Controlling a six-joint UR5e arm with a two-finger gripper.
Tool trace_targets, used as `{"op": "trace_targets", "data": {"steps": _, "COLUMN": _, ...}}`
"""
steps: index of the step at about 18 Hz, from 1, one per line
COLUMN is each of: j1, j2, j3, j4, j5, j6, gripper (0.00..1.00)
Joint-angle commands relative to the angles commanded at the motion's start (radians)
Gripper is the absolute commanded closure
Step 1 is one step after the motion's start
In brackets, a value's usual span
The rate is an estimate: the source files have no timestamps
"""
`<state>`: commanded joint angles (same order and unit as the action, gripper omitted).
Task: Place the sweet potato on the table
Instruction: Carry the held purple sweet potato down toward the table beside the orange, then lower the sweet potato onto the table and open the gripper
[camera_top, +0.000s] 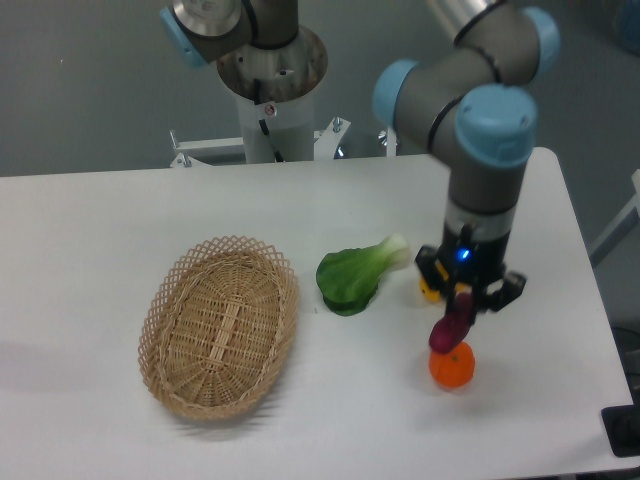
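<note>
The sweet potato (452, 322) is held clamped in the pincer (462, 308) above the orange (452, 364) (not yet set on the desk (100, 240)), so release is left.

Basket (219, 326) left of greens (355, 274), orange (452, 367) right.

Gripper (466, 300) downward, fingers clamped

— How is the light? Bright and even from overhead; the white table (120, 220) is nearly washed out, shadows under the basket (218, 325) soft.

— Sharpness? Slightly soft overall, grainy against the grey wall (90, 80).
</note>
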<state>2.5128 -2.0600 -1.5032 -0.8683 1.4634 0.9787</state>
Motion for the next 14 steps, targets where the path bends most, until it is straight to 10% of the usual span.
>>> {"op": "trace_targets", "data": {"steps": 14, "j1": -0.134, "j2": -0.107, "j3": -0.08, "j4": 0.109, "j5": 0.137, "j6": 0.005, "gripper": 0.77}}
